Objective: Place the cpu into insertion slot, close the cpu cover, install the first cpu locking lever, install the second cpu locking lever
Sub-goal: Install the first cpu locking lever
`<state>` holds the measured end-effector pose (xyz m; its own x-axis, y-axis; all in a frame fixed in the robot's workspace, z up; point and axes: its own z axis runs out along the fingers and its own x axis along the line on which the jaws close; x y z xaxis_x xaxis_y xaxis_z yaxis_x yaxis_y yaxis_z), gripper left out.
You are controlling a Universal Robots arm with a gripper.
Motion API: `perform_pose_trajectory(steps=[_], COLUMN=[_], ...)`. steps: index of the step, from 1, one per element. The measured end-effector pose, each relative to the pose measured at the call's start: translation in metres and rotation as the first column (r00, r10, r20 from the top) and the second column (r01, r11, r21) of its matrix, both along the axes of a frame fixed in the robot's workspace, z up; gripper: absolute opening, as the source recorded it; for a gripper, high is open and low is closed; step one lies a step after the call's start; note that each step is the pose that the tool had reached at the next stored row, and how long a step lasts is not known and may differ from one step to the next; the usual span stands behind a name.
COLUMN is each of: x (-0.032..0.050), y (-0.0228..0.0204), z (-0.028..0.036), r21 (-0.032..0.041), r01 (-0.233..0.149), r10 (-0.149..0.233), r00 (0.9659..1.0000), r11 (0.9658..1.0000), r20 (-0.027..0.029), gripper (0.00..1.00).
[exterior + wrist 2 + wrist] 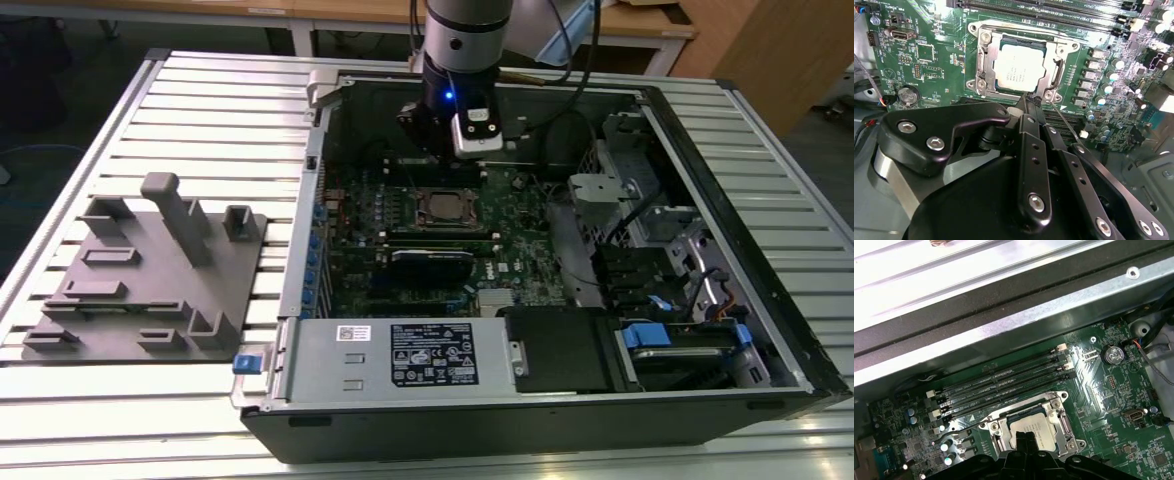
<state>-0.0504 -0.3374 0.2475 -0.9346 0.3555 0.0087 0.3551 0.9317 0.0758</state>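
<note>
The cpu (1015,71), a silvery square chip, lies in the insertion slot (1002,44) on the green board. The cpu cover (1061,66), a thin metal frame, lies flat around the chip. In the exterior view the slot (445,207) sits mid-board, and my gripper (434,155) hangs just behind it inside the case. My gripper (1027,100) is shut with nothing between its fingers, its tips at the socket's edge. A thin locking lever (1066,125) sticks out from the socket's corner beside the fingers. In the first wrist view the fingertips (1026,440) overlap the cpu (1040,431), and the lever (961,429) lies off to one side.
The open computer case (787,330) lies on a slatted table. A grey fixture block (147,270) stands at the exterior view's left. A long black module (430,258) and the power supply (400,355) sit in front of the socket. Memory slots (1004,380) run along the case wall (1004,315).
</note>
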Motion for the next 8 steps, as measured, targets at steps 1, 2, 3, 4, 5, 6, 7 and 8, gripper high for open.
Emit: perform_pose_trajectory(steps=[1,2,3,4,5,6,7,8], x=[0.0,0.0,0.0,0.0,0.0,0.0,0.0,0.0], y=[0.0,0.0,0.0,0.0,0.0,0.0,0.0,0.0], z=[0.0,0.0,0.0,0.0,0.0,0.0,0.0,0.0], r21=[0.0,0.0,0.0,0.0,0.0,-0.0001,-0.0001,-0.0001], r01=[0.0,0.0,0.0,-0.001,-0.004,-0.008,-0.014,-0.019], r10=[0.0,0.0,0.0,0.001,0.004,0.008,0.014,0.019], r00=[1.0,1.0,1.0,1.0,1.0,1.0,0.9999,0.9998], r11=[1.0,1.0,1.0,1.0,1.0,1.0,0.9999,0.9998], r20=[0.0,0.0,0.0,-0.0001,0.0,-0.0001,0.0,0.0], gripper=[0.1,0.1,0.1,0.1,0.1,0.1,0.1,0.1])
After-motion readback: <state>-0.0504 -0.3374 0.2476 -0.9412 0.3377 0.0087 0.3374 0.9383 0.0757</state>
